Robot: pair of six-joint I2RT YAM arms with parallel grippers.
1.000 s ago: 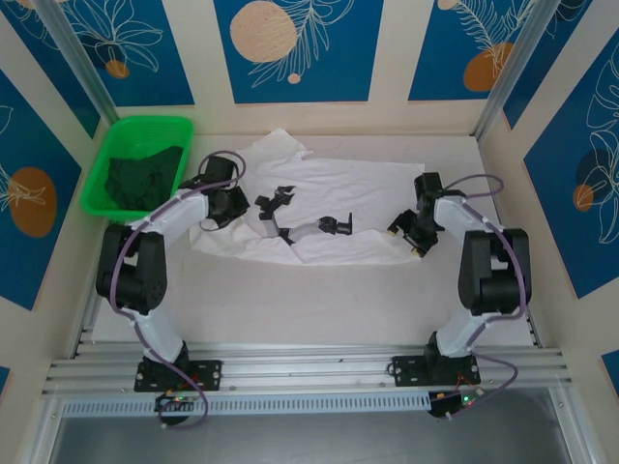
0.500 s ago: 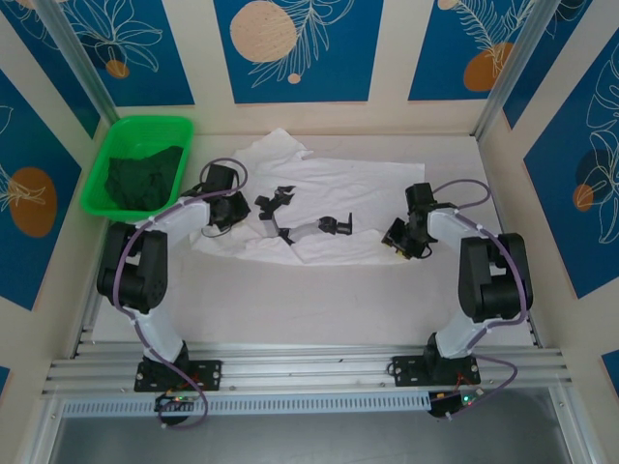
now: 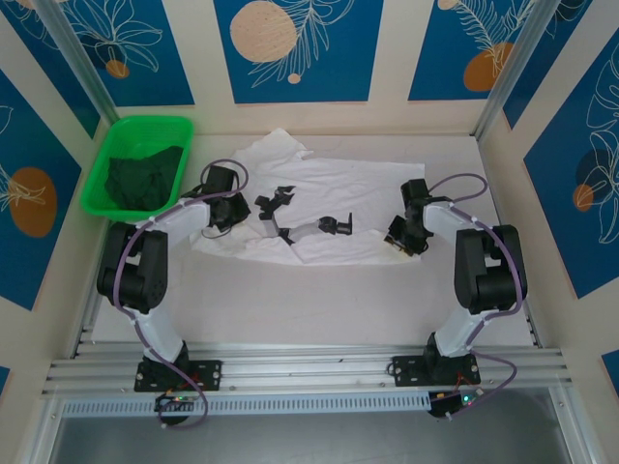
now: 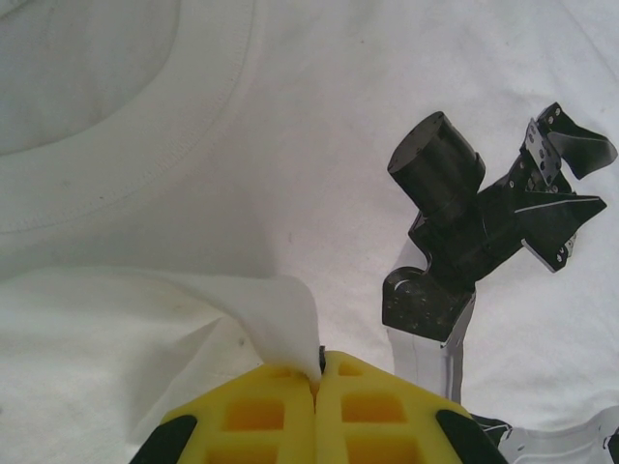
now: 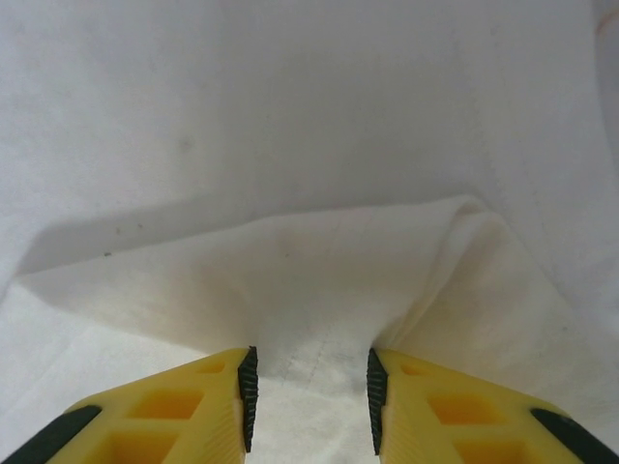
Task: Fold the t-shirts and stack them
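The white t-shirt (image 3: 329, 184) lies spread across the middle of the table, its black print (image 3: 290, 222) facing up. At the shirt's left edge my left gripper (image 3: 235, 213) is shut on a raised fold of white cloth (image 4: 280, 309), pinched between the yellow fingers (image 4: 261, 416). My right gripper (image 3: 399, 237) is at the shirt's right edge. Its jaws are part open around a bunch of hemmed white cloth (image 5: 309, 358), which tents up off the layer below. The dark green t-shirt (image 3: 145, 179) lies crumpled in the tray.
The bright green tray (image 3: 145, 120) stands at the back left corner, close to the left arm. Metal frame posts (image 3: 73, 58) and patterned walls close in the table's sides. Bare table (image 3: 319, 300) lies between the shirt and the arm bases.
My right gripper has shifted a little left onto the shirt's edge and its jaws have narrowed around the cloth. The left gripper has not moved, still pinching its fold.
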